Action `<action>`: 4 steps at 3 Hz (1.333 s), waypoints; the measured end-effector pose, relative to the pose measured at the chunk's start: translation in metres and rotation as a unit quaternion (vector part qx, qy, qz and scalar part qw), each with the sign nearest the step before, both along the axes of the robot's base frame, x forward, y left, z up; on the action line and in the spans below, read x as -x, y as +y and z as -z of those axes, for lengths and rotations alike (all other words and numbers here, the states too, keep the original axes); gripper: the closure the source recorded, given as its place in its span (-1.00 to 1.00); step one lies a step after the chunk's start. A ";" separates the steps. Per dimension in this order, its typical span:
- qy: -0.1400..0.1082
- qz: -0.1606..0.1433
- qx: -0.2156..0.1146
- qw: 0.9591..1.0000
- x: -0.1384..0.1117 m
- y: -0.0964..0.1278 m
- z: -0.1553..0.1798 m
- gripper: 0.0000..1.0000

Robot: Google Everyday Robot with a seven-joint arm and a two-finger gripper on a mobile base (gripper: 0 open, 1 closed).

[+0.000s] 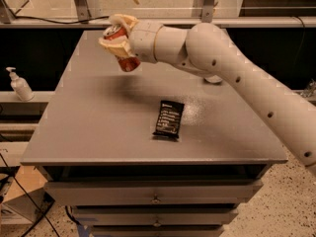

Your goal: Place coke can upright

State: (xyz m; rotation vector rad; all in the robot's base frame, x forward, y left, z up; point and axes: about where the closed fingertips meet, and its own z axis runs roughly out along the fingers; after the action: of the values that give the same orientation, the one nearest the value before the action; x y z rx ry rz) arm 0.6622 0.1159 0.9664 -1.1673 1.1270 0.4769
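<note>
The coke can point(124, 53) is a red-orange can with a silver top rim. It is held tilted in the air above the back left part of the grey table point(98, 127). My gripper point(117, 37) is shut on the can, its cream fingers point(112, 45) wrapped around the can's upper half. The can's lower end points down and to the right, clear of the table top. The white arm reaches in from the right.
A black snack wrapper point(169, 119) lies flat near the table's middle front. A clear bottle's base point(213, 78) shows behind the arm at the back right. A white pump bottle point(19, 85) stands on a ledge to the left. Drawers sit under the table's front edge.
</note>
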 end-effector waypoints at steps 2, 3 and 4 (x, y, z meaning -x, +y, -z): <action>-0.003 0.033 -0.049 0.998 0.001 -0.028 0.006 1.00; 0.002 0.042 -0.064 0.997 0.001 -0.037 0.013 1.00; 0.009 0.049 -0.068 0.996 0.002 -0.043 0.020 1.00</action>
State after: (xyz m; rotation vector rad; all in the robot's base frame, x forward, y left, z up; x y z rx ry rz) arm 0.6602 0.0729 0.9460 -0.9870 1.1438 0.4821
